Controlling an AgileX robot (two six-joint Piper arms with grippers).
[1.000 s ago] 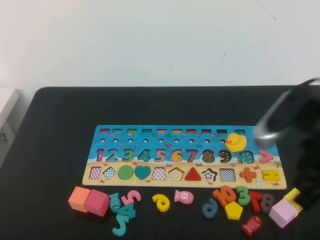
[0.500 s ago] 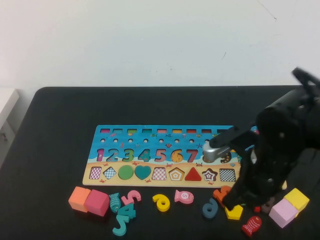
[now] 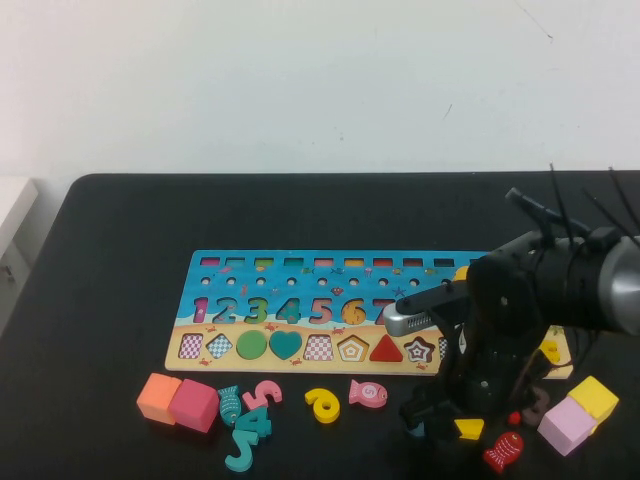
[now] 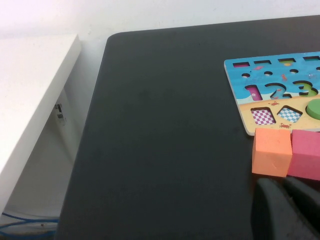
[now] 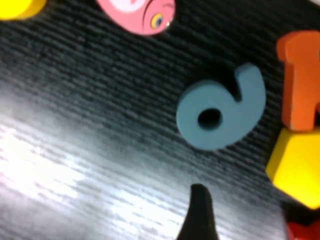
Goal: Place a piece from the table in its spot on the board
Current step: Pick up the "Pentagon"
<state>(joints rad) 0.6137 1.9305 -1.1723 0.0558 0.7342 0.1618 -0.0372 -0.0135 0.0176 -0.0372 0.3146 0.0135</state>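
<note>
The long puzzle board lies mid-table with number and shape recesses; its right end is hidden behind my right arm. Loose pieces lie in front of it. My right gripper is low over the table by a blue number piece, which the arm almost hides in the high view. It is open and empty; only one fingertip shows, just short of the blue piece. A pink fish, an orange number and a yellow pentagon surround it. My left gripper is shut and empty, parked high above the table.
At the front left lie the orange cube, a pink cube, a teal fish, a pink 5, a teal 4 and a yellow 6. At the front right lie a red fish and pink and yellow cubes.
My right arm has swung in from the right edge, across the board's right end, and come down among the loose pieces at the front. The left arm has not moved.
</note>
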